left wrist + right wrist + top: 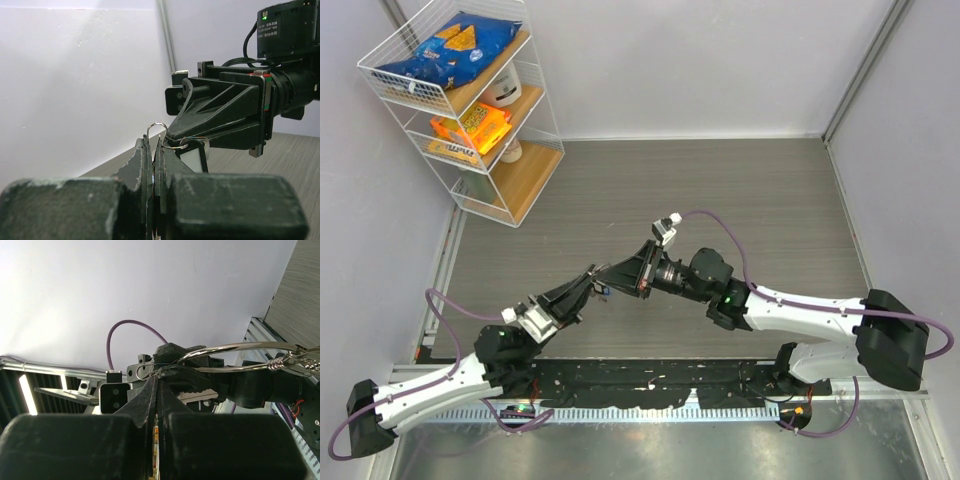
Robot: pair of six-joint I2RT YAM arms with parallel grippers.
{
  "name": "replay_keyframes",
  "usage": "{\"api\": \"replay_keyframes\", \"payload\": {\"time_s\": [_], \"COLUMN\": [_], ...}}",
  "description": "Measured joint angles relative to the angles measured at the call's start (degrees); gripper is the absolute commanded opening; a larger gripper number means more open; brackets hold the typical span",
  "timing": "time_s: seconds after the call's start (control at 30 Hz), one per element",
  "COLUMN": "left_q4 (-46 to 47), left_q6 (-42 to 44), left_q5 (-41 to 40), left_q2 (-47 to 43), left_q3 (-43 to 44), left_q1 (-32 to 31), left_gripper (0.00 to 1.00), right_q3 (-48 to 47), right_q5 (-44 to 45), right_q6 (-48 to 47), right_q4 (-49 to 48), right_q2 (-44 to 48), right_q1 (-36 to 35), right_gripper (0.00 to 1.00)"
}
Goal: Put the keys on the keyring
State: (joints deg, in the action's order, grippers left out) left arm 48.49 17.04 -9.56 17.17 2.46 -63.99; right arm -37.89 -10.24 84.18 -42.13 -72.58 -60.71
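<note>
Meeting tip to tip over the middle of the grey worktop (720, 190), both arms reached in from the near edge, L from the left, R from the right.

L gripper (151, 142): jaws closed, no gap btwn them, w/ a thin arch of silver wire sticking up from the tips. That wire was the keyring (240, 346), so L was pinching it. In the R wrist view the ring ran as a long loop from the R tips out to the right, w/ a small twisted coil on it near the frame edge.

R gripper (159, 382): jaws closed as well, tips pressed right up against L's. The ring's near end sat just above them and a silvery toothed key (197, 396) lay just beyond, blade pointing right. Couldn't tell which of the two R was actually pinching.

A small dark-framed tag (192, 159) hung just under the R gripper's nose, beside L's tips.

All of it was held up off the worktop. A wire shelf rack (380, 70) w/ snack packs stood at the far left corner, well apart.
</note>
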Motion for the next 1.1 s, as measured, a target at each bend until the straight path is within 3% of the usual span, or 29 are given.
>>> {"api": "replay_keyframes", "payload": {"time_s": [0.37,0.7,1.1], "left_q4": [-4.5,-7.6,-8.3], "left_q6": [4.7,4.7,4.7], "left_q5": [-0.6,5.3,5.3], "left_q2": [0.3,1.8,2.9], "left_q3": [0.9,1.0,1.0], "left_q1": [-2.3,-4.7,-4.8], "left_gripper": [0.0,0.0,0.0], "right_q3": [-1.7,-2.0,-1.9], "right_q5": [-0.2,3.3,3.8], "right_q6": [-0.5,-1.0,-1.8], "right_q4": [10.4,11.1,11.5], "right_q2": [3.4,3.9,7.6], "right_q1": [1.0,3.2,3.2], "right_gripper": [0.06,0.06,0.06]}}
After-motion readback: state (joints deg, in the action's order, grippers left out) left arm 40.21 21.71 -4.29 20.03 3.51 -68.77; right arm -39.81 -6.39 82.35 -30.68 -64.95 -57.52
